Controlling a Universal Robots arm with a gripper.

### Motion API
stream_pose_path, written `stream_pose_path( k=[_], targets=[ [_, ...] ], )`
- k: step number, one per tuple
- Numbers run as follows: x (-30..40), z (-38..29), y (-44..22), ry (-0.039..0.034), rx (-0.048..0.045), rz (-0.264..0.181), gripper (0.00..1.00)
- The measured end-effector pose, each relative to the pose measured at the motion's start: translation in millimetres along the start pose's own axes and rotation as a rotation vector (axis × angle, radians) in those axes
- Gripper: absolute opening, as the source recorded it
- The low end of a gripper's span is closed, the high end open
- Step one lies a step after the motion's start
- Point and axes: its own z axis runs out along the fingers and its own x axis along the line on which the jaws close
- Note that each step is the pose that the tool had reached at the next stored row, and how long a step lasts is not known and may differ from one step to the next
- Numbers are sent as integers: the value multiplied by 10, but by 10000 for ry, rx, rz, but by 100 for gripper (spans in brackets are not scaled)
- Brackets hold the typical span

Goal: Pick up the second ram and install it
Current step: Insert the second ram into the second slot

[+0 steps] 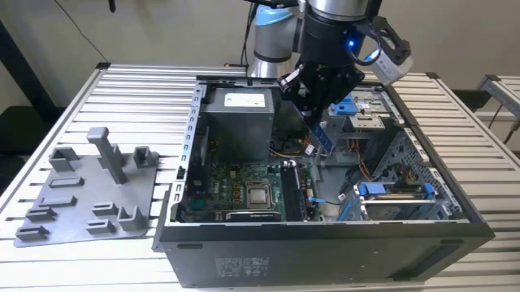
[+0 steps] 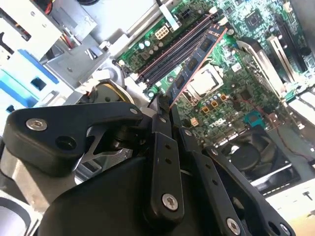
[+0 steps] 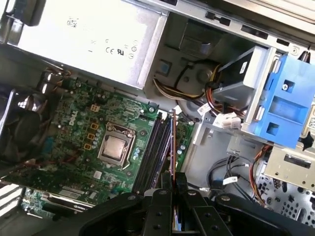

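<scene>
The exterior view looks down from high up across a ribbed silver metal table (image 1: 122, 85). It faces the near wall of an open black computer case (image 1: 325, 255) from far enough back to take in the whole case. Both wrist views sit close above the case interior. They look down past the black gripper (image 2: 165, 105) (image 3: 172, 179) and the second ram (image 2: 199, 49) (image 3: 172, 142), a thin blue memory stick clamped in it. All three views share the green motherboard (image 1: 235, 182) (image 2: 236, 93) (image 3: 83, 123) and its square silver processor (image 1: 260, 196) (image 2: 206, 81) (image 3: 115, 147).
</scene>
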Motion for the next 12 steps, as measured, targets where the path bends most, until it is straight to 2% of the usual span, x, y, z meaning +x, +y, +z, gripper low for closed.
stream_pose_path(
  k=[12],
  targets=[
    [2,50,-1,-38,66,1791,14]
  ],
)
